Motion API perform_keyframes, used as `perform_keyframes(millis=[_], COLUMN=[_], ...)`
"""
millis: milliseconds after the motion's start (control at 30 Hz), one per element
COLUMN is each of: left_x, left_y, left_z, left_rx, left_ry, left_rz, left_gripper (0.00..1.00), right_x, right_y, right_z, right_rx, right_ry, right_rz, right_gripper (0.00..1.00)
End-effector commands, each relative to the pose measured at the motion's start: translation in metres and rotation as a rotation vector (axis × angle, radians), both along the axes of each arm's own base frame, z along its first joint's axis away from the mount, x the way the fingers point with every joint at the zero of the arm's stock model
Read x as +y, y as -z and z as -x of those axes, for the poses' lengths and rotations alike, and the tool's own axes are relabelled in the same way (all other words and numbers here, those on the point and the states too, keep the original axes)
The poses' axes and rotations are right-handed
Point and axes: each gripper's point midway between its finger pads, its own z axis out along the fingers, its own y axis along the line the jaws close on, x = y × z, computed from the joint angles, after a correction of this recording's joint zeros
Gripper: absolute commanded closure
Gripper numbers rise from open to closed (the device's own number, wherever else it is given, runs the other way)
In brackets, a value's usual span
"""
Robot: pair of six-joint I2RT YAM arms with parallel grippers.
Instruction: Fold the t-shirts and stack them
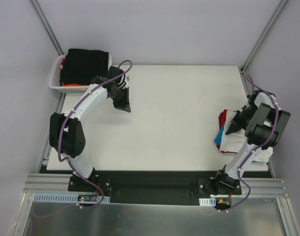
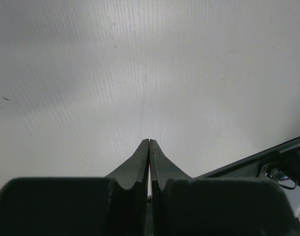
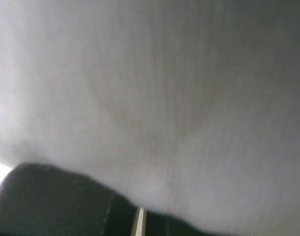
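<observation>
A pile of t-shirts lies at the table's right edge: a white t-shirt [image 1: 230, 143] on top, with a red one [image 1: 222, 118] and a blue one [image 1: 218, 139] showing at its left side. My right gripper [image 1: 232, 130] points down into the white shirt. In the right wrist view white cloth [image 3: 164, 98] fills the frame and hides the fingertips, so I cannot tell whether any is pinched. My left gripper [image 1: 126, 105] [image 2: 149, 141] hangs over bare table at the back left, jaws pressed together with nothing in them. A black t-shirt [image 1: 86, 61] tops the basket, an orange one [image 1: 73, 84] under it.
The white lattice basket [image 1: 55, 78] stands at the table's back left corner, just beyond the left arm. The white table [image 1: 179, 108] runs between the two arms. A dark frame rail [image 2: 267, 157] crosses the left wrist view's lower right corner.
</observation>
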Motion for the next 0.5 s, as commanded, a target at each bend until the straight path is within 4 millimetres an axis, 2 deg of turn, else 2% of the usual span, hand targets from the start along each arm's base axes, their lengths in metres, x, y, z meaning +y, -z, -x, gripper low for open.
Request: perform_keyframes(millis=[0, 233, 467], left_x=[-0.002, -0.006, -0.009], left_y=[-0.003, -0.005, -0.005], left_z=[0.007, 0.001, -0.003], left_rx=[0.013, 0.012, 0.013], left_ry=[0.021, 0.028, 0.031], left_rz=[0.014, 0.027, 0.034], left_gripper=[1.0, 1.0, 1.0], right_x=[-0.018, -0.026, -0.014], right_y=[-0.017, -0.023, -0.022], right_z=[0.03, 0.042, 0.054], right_rx=[0.048, 0.043, 0.034], right_ry=[0.045, 0.106, 0.139], right_rz=[0.061, 0.084, 0.067], right_gripper=[0.99, 0.99, 0.99])
